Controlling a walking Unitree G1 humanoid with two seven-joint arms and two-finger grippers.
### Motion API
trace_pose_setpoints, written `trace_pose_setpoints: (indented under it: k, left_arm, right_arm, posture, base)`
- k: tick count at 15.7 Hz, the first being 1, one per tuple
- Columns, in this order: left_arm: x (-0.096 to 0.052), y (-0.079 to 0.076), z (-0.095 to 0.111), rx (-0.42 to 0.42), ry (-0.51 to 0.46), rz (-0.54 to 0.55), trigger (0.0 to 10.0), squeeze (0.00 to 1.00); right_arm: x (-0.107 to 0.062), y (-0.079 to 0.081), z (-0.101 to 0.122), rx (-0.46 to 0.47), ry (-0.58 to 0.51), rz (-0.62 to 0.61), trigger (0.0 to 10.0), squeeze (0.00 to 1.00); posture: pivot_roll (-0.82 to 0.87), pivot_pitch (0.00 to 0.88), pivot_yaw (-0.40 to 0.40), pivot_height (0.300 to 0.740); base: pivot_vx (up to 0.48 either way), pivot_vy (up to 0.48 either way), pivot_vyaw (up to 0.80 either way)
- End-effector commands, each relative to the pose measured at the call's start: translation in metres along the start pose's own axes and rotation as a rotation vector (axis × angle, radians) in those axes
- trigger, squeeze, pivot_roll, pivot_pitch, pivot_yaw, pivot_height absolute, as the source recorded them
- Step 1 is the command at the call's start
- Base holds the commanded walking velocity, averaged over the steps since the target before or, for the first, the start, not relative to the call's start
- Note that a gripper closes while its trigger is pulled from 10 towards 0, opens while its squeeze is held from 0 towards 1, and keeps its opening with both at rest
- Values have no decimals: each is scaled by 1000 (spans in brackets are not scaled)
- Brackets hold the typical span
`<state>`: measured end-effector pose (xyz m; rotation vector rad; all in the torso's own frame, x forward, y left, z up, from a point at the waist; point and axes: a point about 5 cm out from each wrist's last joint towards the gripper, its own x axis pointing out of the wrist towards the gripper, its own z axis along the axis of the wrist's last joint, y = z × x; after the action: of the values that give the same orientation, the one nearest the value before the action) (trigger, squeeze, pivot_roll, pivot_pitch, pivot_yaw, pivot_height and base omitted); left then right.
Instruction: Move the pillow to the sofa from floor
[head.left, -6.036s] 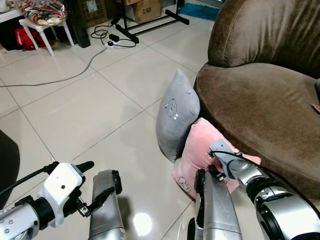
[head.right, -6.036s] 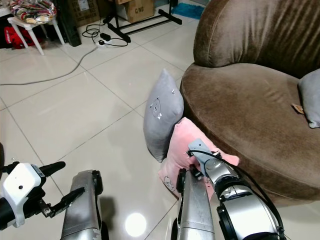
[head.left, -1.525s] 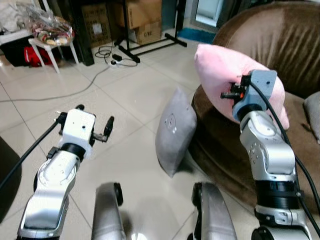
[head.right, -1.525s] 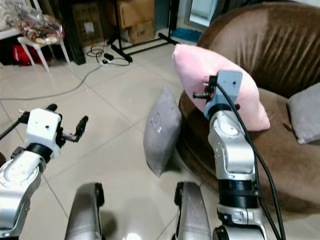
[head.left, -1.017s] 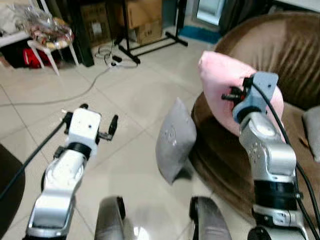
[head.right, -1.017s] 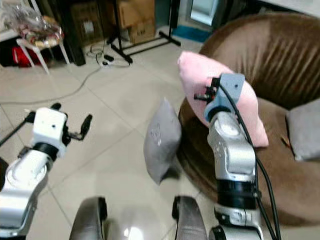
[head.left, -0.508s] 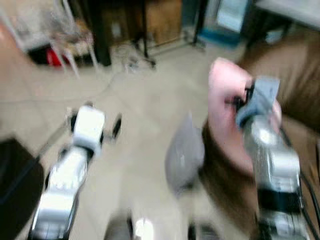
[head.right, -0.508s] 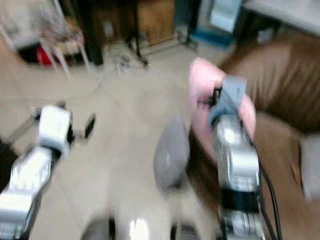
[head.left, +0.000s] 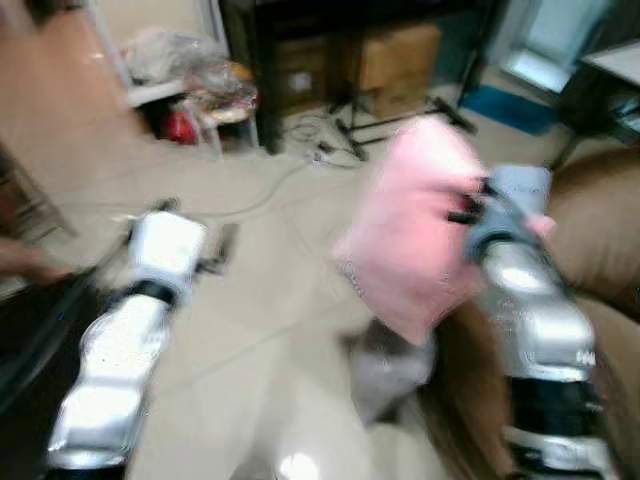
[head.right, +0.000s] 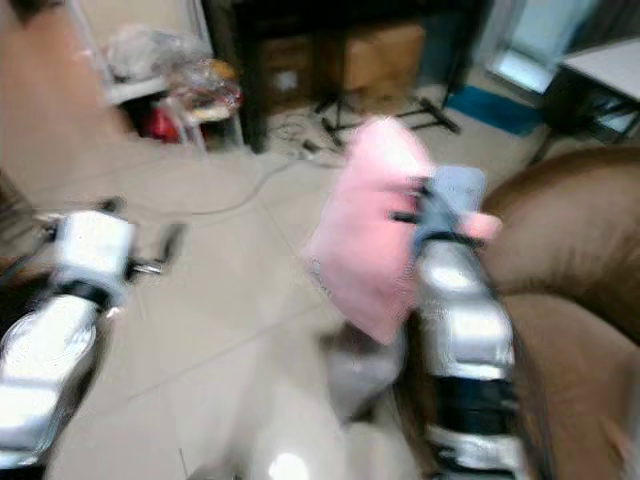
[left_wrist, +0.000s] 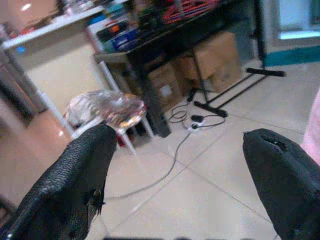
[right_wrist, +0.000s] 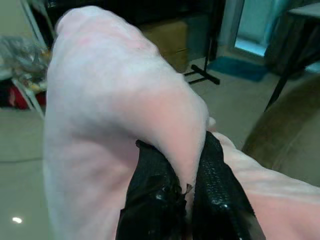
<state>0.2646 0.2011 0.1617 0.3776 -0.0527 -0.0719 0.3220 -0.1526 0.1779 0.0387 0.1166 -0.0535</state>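
Pillow (head.left: 410, 235) is off the floor, pinched in your right pincer (right_wrist: 187, 165) and held high beside the sofa (head.left: 600, 230), seemingly not yet over the seat through the blur, so placing and releasing remain; your left pincer (left_wrist: 185, 165) is spread, empty.

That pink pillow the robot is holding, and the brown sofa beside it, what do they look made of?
The pink pillow looks like soft matte fabric with a plush filling: it bunches and dents where the right gripper pinches it. The brown sofa seems upholstered in a velvety cloth, going by its rounded, padded shape; blur hides the weave.
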Motion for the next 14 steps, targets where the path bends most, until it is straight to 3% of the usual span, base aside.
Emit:
trace_pose_setpoints:
  k: [1, 4, 8, 11, 14]
  left_arm:
    - [5, -15, 9, -18, -39, -55, 10000, 545]
    - [4, -16, 9, -15, -44, -61, 10000, 541]
    - [6, -17, 10, -15, -52, -69, 10000, 545]
    - [6, -19, 9, -17, -54, -78, 10000, 541]
    - [1, -24, 4, -43, -42, -93, 10000, 533]
  right_arm:
    - [-7, -30, 8, 36, -66, -113, 10000, 0]
    - [-8, -31, 10, 89, -85, -120, 10000, 0]
    - [-11, -34, 16, 91, -140, -131, 10000, 0]
    - [-13, -36, 17, 92, -150, -154, 10000, 0]
    - [-13, -41, 28, 49, -227, -196, 10000, 0]
  posture:
    - [-67, 0, -5, 740]
    - [-68, 0, -3, 740]
    - [-79, 0, 4, 740]
    - [-87, 0, 9, 740]
    - [-99, 0, 20, 740]
  base:
    - [0, 0, 0]
    - [0, 0, 0]
    - [0, 0, 0]
    - [0, 0, -800]
    - [0, 0, -800]
